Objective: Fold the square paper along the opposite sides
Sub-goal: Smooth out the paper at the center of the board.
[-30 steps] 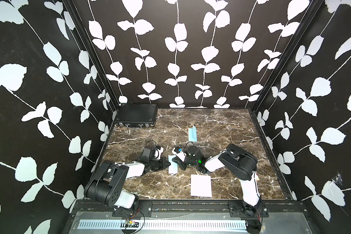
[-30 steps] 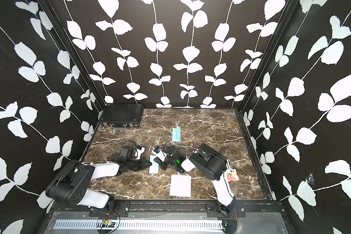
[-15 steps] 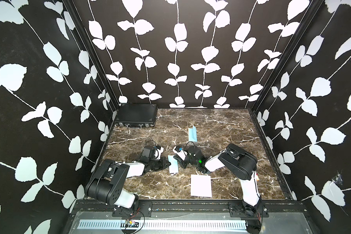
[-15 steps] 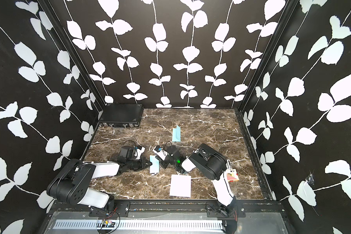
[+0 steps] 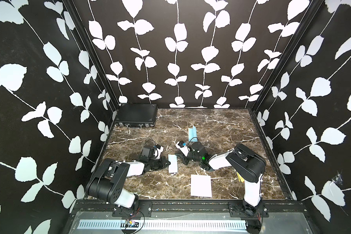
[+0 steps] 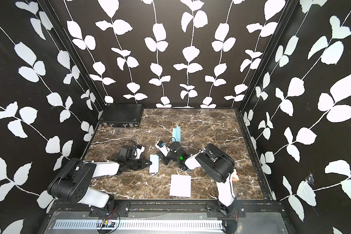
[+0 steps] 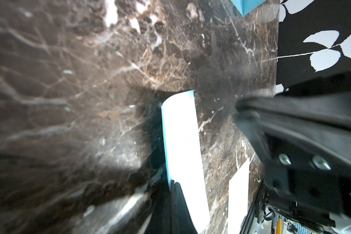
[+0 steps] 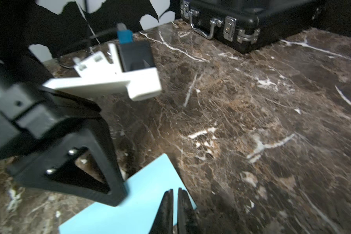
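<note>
A pale blue paper (image 5: pixel 173 165) (image 6: pixel 154 166) lies flat on the marble table as a narrow folded strip, between my two grippers. My left gripper (image 5: pixel 167 162) (image 7: pixel 175 185) is shut, and its tip rests on the strip's left long edge. The left wrist view shows the paper (image 7: pixel 182 141) white on top with a blue rim. My right gripper (image 5: pixel 181 160) (image 8: pixel 175 191) hovers low over the strip's right edge, jaws together with only a thin slit and nothing between them. The right wrist view shows the paper (image 8: pixel 134 204) under the left gripper's black finger (image 8: pixel 101 176).
A white square sheet (image 5: pixel 201 185) (image 6: pixel 180 185) lies flat near the front edge. Another folded blue paper (image 5: pixel 192 132) (image 6: pixel 176 133) stands half open behind the grippers. A black case (image 5: pixel 136 117) (image 8: pixel 231 24) fills the back left corner. A small yellow-red object (image 6: pixel 235 176) lies by the right arm.
</note>
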Controlling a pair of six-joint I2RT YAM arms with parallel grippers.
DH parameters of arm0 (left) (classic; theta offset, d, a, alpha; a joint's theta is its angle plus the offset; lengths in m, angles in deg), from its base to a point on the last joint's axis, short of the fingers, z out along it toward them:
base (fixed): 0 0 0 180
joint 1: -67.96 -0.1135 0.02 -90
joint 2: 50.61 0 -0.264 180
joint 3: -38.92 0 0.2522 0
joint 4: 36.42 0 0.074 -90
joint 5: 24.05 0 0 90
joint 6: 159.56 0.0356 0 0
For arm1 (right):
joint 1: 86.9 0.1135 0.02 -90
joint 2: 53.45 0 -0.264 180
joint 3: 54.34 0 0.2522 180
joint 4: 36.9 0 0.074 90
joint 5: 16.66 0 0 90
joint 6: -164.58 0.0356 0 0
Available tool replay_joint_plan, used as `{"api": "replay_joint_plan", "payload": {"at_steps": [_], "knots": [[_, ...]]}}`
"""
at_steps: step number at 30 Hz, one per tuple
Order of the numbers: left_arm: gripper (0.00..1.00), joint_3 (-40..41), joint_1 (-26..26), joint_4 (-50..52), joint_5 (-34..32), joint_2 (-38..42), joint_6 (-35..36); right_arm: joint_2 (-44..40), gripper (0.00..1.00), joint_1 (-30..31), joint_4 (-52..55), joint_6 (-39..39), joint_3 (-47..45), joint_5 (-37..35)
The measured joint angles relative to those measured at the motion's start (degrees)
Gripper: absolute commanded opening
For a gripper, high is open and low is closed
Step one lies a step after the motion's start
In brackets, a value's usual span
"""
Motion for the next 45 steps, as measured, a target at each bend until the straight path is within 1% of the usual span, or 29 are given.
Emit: {"api": "replay_joint_plan", "payload": {"at_steps": [4, 7, 14, 17, 26, 41, 45], "knots": [[0.0, -0.6, -0.1, -0.2, 0.1, -0.7, 0.4, 1.4, 0.09, 1.7, 0.0, 0.4, -0.2, 1.8], [0.0, -1.2, -0.5, -0.1, 0.2, -1.3, 0.9, 2.4, 0.09, 2.5, 0.0, 0.4, -2.1, 2.3], [0.0, -1.6, -1.3, -0.3, 1.3, -2.2, 1.3, 2.6, 0.08, 3.2, -2.7, -0.2, -5.7, 1.7], [0.0, -1.6, -1.4, -0.4, 1.5, -2.3, 1.4, 2.3, 0.08, 3.9, -4.0, -0.5, -7.0, 0.4], [0.0, -1.6, -1.6, -0.4, 1.7, -2.4, 1.5, -0.5, 0.09, 7.4, -3.9, -1.9, -10.1, -4.3], [0.0, -1.7, -1.7, -0.6, 2.3, -2.8, 1.8, -5.6, 0.08, 9.9, 2.6, -3.1, -12.4, -7.2], [0.0, -2.1, -1.8, -0.7, 2.6, -3.2, 1.9, -9.7, 0.09, 10.3, 5.7, -2.6, -15.1, -6.6]]}}
